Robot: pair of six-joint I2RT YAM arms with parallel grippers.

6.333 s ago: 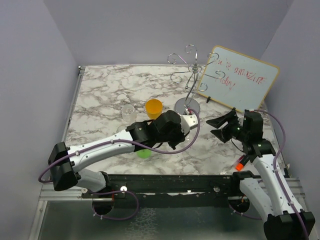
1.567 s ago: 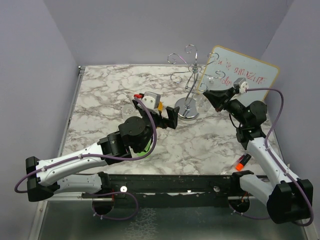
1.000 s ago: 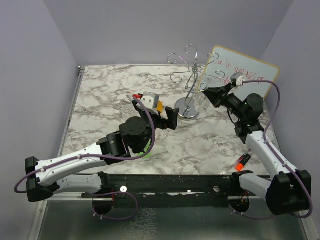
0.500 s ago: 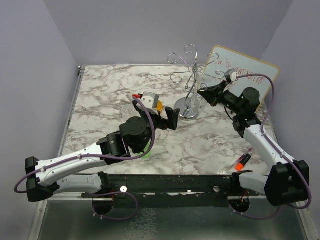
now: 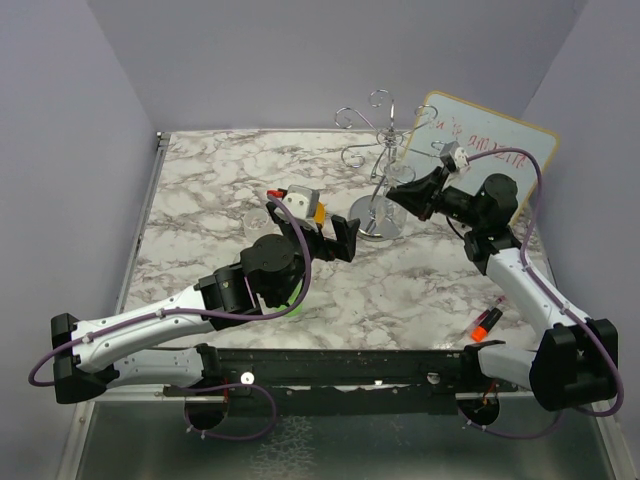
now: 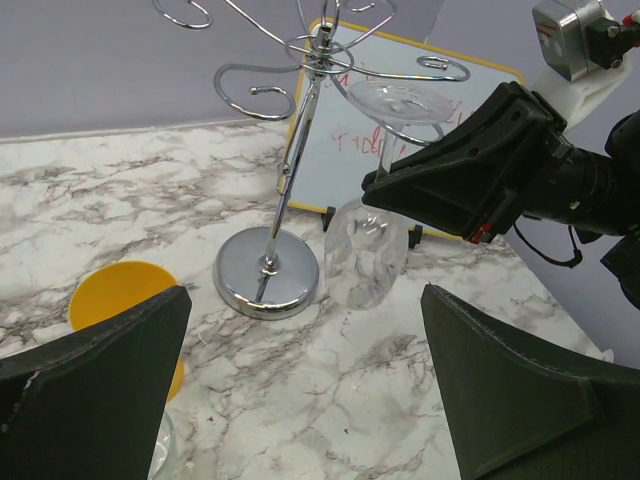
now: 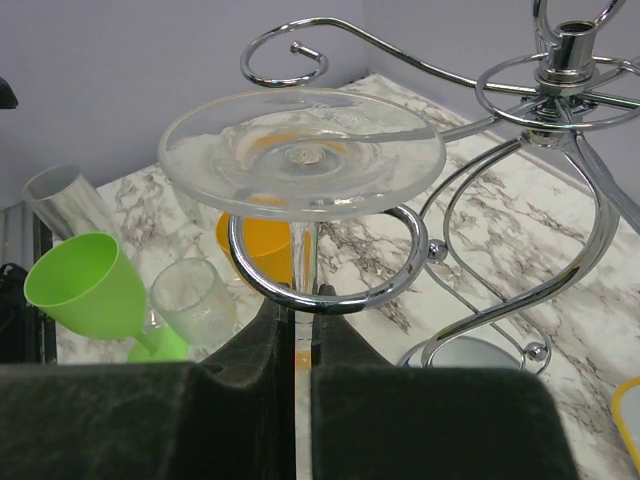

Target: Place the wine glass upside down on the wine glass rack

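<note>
Right wrist view: right gripper (image 7: 297, 318), clamped on the wine glass (image 7: 300, 150) stem, has slid it into a wine glass rack (image 7: 560, 75) loop, so release looks next.

Bowl of wine glass (image 7: 300, 150) hidden below right gripper (image 7: 297, 322) fingers. Top spirals of rack (image 6: 299, 135), ahead of left gripper (image 6: 305, 330), cut by frame edge. Writing on whiteboard (image 6: 322, 172) unreadable.

A clear glass (image 6: 366, 255) is held upside down, foot uppermost and bowl hanging below. Its stem is passed through one curled arm of the chrome wire rack (image 6: 268, 285), with the foot just over that loop. The rack is stood upright on its round domed base, and the bowl is seen just beside its thin post.
</note>
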